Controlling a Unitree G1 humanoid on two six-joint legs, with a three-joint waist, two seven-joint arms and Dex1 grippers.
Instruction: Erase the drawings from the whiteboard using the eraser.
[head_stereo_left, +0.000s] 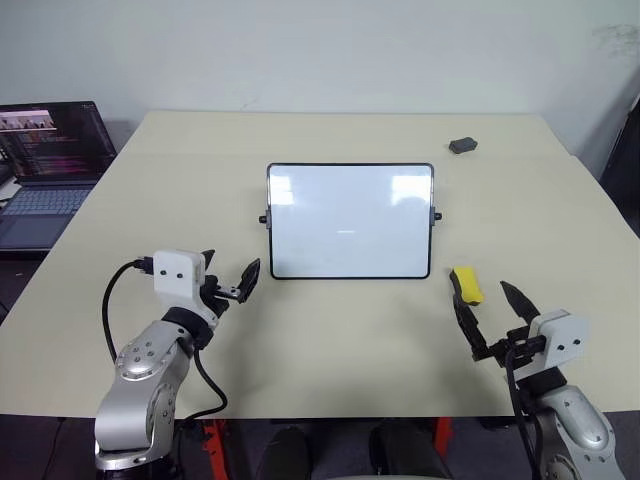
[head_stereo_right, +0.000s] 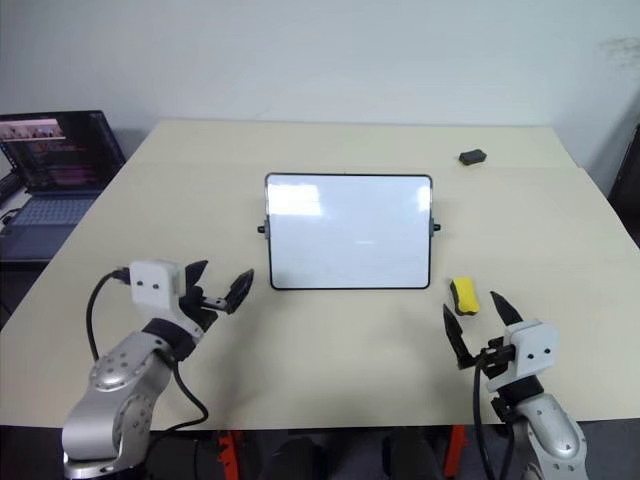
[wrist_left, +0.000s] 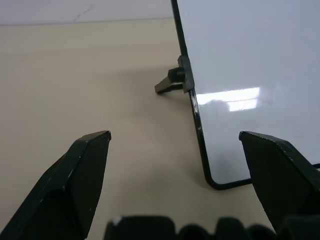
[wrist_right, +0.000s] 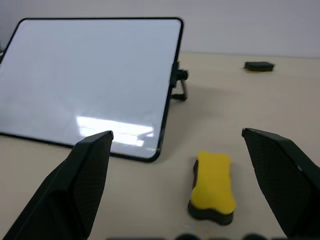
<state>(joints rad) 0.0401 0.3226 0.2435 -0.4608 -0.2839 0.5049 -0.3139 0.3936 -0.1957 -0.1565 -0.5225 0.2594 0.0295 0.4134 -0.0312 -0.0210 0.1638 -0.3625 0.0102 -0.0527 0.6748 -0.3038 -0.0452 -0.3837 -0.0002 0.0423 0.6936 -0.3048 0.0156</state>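
Whiteboard (head_stereo_left: 350, 220) centre frame, surface blank, laptop (head_stereo_left: 48, 160) cut off upper left, grey lump (head_stereo_left: 462, 146) upper right, eraser (head_stereo_left: 466, 285) by board's lower-right corner, partly behind right gripper (head_stereo_left: 493, 314), spread, left gripper (head_stereo_left: 230, 277) spread, lower left, both empty.

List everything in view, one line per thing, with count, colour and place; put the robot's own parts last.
Glossy rectangular whiteboard with thin black frame: one, white, propped at the table's centre; no marks visible on it.
Small oblong eraser block: one, yellow top with dark underside, lying on the table off the board's near right corner.
Small lump: one, dark grey, far right of the table.
Wide flat table: one, pale beige, carrying all of these.
Open laptop: one, dark with lit screen, beyond the table's far left edge.
Left hand: one, black fingers, open, near the board's near left corner.
Right hand: one, black fingers, open, just short of the eraser.
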